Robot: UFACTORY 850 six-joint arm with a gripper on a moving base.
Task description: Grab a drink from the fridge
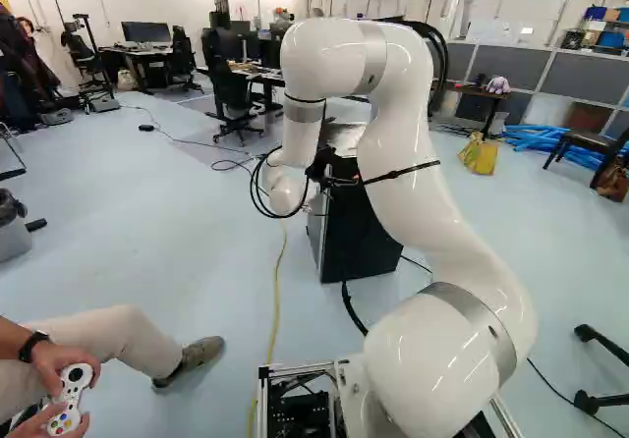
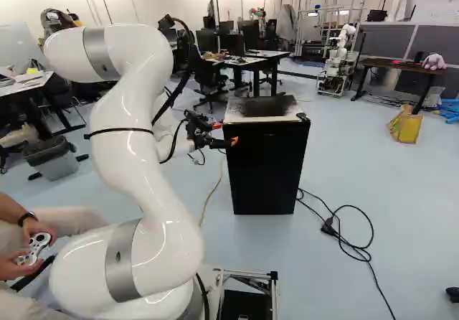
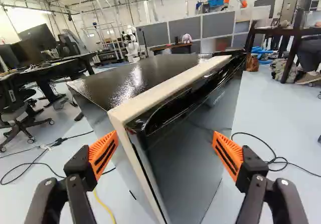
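I have the fridge [image 3: 185,158] near, directly ahead of the tool [image 2: 225,134], its near corner lined up between the two fingers. Left of the tool stands a tabletop [image 3: 47,73] bearing monitors [image 3: 40,39], with an office chair [image 3: 17,116] before it. Beyond the fridge I see another robot [image 3: 131,45], then, further right, a second tabletop holding a stuffed toy [image 3: 186,38], partitions [image 3: 215,25] behind. A cord [image 2: 329,226] lies on the floor to the tool's right; another cable [image 3: 104,207] runs left of the fridge.
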